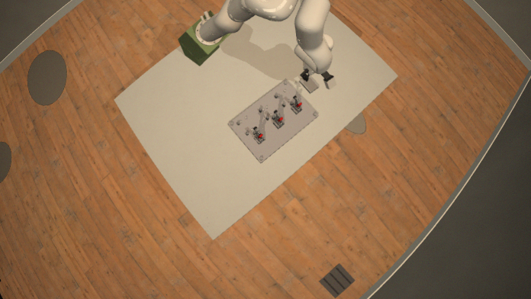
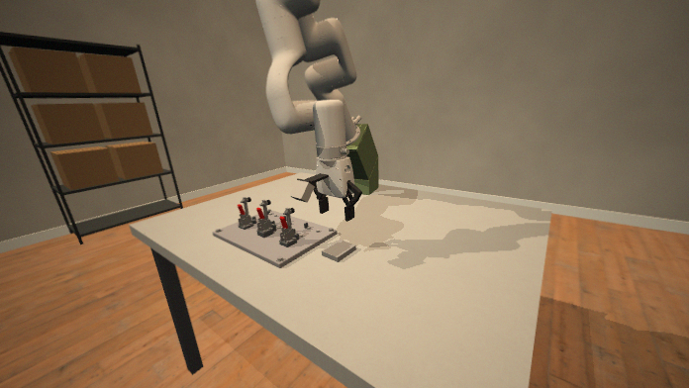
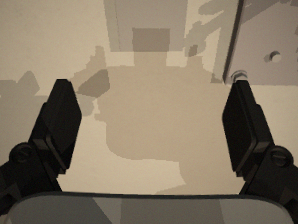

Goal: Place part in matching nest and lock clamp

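Note:
The part, a flat grey block (image 1: pixel 310 85) (image 2: pixel 339 250) (image 3: pixel 150 15), lies on the table beside one corner of the fixture plate (image 1: pixel 263 150) (image 2: pixel 262 251) (image 3: pixel 260 45). In the wrist view it is cut off by the top edge. My gripper (image 1: pixel 305 75) (image 2: pixel 337 210) (image 3: pixel 151 97) is open and empty, well above the table; the part is not between its fingers. Three clamps with red handles stand in a row: one (image 1: pixel 259 135) (image 2: pixel 245 215), a middle one (image 1: pixel 278 120) (image 2: pixel 265 223) and one nearest the part (image 1: pixel 296 104) (image 2: pixel 287 230). Their bars look raised. Nest pads and blocks are too small to compare.
The fixture has small corner bolts, one (image 3: pixel 240 76) near the right finger in the wrist view. The green arm base (image 1: pixel 199 47) (image 2: pixel 365 158) stands at the table's edge. The wrist camera (image 1: pixel 329 82) (image 2: pixel 303 190) sticks out beside the gripper. A shelf (image 2: pixel 94 94) stands behind the table.

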You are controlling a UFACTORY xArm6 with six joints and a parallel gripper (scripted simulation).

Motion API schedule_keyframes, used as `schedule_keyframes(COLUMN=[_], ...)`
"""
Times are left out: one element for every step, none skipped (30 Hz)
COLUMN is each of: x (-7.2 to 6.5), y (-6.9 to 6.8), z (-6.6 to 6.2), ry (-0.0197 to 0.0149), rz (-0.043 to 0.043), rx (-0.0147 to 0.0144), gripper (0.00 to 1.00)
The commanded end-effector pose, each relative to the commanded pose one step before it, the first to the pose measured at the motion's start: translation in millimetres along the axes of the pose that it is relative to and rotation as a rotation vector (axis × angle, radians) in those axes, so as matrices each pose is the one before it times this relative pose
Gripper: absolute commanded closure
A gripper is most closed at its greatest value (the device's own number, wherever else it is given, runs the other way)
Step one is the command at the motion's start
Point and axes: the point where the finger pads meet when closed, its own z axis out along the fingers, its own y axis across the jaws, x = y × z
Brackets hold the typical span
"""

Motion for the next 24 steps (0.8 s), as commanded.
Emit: schedule_keyframes(x=[2.90,0.00,-0.01,-0.01,0.01,0.00,-0.01,0.00,0.00,0.00,0.00,-0.01,0.01,-0.01,0.01,0.00,-0.01,0.01,0.00,0.00,0.00,0.00,0.00,0.00], y=[-2.14,0.00,0.00,0.01,-0.01,0.00,0.01,0.00,0.00,0.00,0.00,0.01,-0.01,0.01,-0.01,0.00,0.01,-0.01,0.00,0.00,0.00,0.00,0.00,0.00], z=[24.90,4.06,3.96,3.84,3.71,3.56,3.39,0.00,0.00,3.21,3.02,2.79,2.58,2.32,2.09,1.83,1.57,1.33,1.08,0.84,0.63,0.44,0.28,0.15], ry=[0.01687,0.00000,-0.00001,-0.00002,0.00002,0.00000,-0.00001,0.00000,0.00000,0.00001,0.00000,-0.00001,0.00001,-0.00001,0.00001,0.00000,-0.00001,0.00001,0.00000,0.00000,0.00000,0.00000,0.00000,0.00000], rz=[0.00172,0.00000,0.00000,0.00000,0.00000,0.00000,0.00000,0.00000,0.00000,0.00000,0.00000,0.00000,0.00000,0.00000,0.00000,0.00000,0.00000,0.00000,0.00000,0.00000,0.00000,0.00000,0.00000,0.00000], rx=[0.00291,0.00000,0.00000,0.00001,-0.00001,0.00000,0.00001,0.00000,0.00000,0.00000,0.00000,0.00001,-0.00001,0.00001,0.00000,0.00000,0.00001,-0.00001,0.00000,0.00000,0.00000,0.00000,0.00000,0.00000], gripper=[0.00,0.00,0.00,0.00,0.00,0.00,0.00,0.00,0.00,0.00,0.00,0.00,0.00,0.00,0.00,0.00,0.00,0.00,0.00,0.00,0.00,0.00,0.00,0.00])
